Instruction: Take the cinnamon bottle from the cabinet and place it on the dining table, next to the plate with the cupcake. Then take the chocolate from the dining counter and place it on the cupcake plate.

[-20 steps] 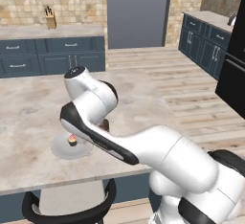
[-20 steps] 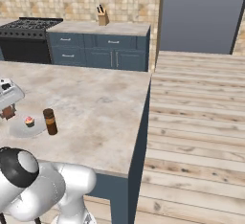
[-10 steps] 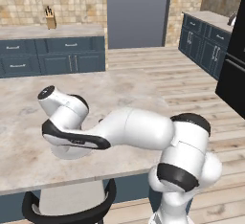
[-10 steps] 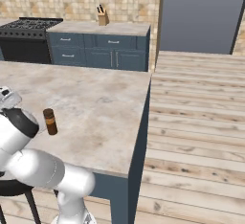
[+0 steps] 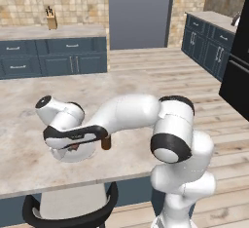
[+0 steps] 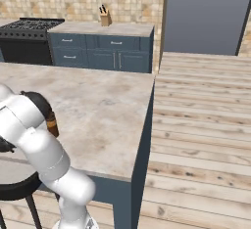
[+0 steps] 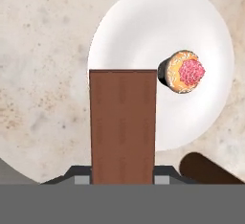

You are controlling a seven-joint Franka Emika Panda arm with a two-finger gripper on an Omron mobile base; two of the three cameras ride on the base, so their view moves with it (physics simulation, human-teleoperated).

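Observation:
In the hand view my gripper [image 7: 122, 173] is shut on the chocolate [image 7: 123, 125], a flat brown bar that stands out over the near part of the light grey plate [image 7: 143, 36]. The cupcake [image 7: 184, 72], with pink frosting, sits on the plate just right of the bar's tip. The cinnamon bottle [image 7: 208, 169] shows its dark cap beside the plate at the lower right. In the base views the bottle [image 5: 106, 143] [image 6: 51, 124] stands upright on the marbled dining table [image 5: 29, 105] [image 6: 98, 101], right beside my bent arm, which partly covers the plate.
A black stool [image 5: 73, 212] [image 6: 14, 186] stands at the island's near edge. The island's corner drops to wooden floor [image 6: 196, 125] on the right. Blue drawer units [image 5: 48, 61], a knife block [image 5: 50, 20] and a stove [image 6: 29, 25] line the back wall.
My arm has swung left and come down low over the plate. The plate and cupcake, seen in the base views a second ago, are now partly covered by it. The bottle has not moved.

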